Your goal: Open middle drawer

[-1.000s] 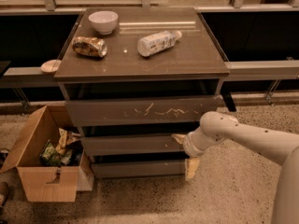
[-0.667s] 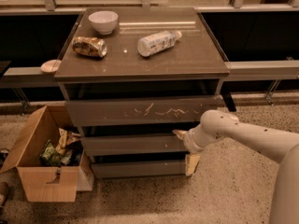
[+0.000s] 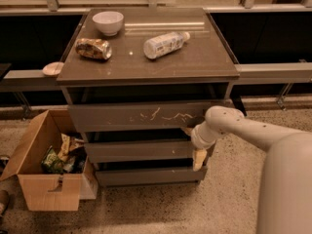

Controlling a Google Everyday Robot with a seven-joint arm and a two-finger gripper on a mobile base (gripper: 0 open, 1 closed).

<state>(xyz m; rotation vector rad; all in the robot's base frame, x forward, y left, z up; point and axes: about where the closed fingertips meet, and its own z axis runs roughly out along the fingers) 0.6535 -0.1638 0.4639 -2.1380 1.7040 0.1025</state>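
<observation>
A three-drawer cabinet fills the centre of the frame. The middle drawer [image 3: 139,151], below the scratched front, looks not yet pulled out. The gripper [image 3: 194,144] sits at its right end, probably seeking an edge, since there is no handle (its jaws stand open). A bowl [image 3: 107,22] and bottle [image 3: 165,44] lie on top. A cardboard box [image 3: 44,189] at lower left stands just beside the drawers and seems no obstacle.

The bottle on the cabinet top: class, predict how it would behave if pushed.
Lying on its side, the bottle would probably roll. It looks plastic, so likely light. The gripper is down at the middle drawer, not near it.
</observation>
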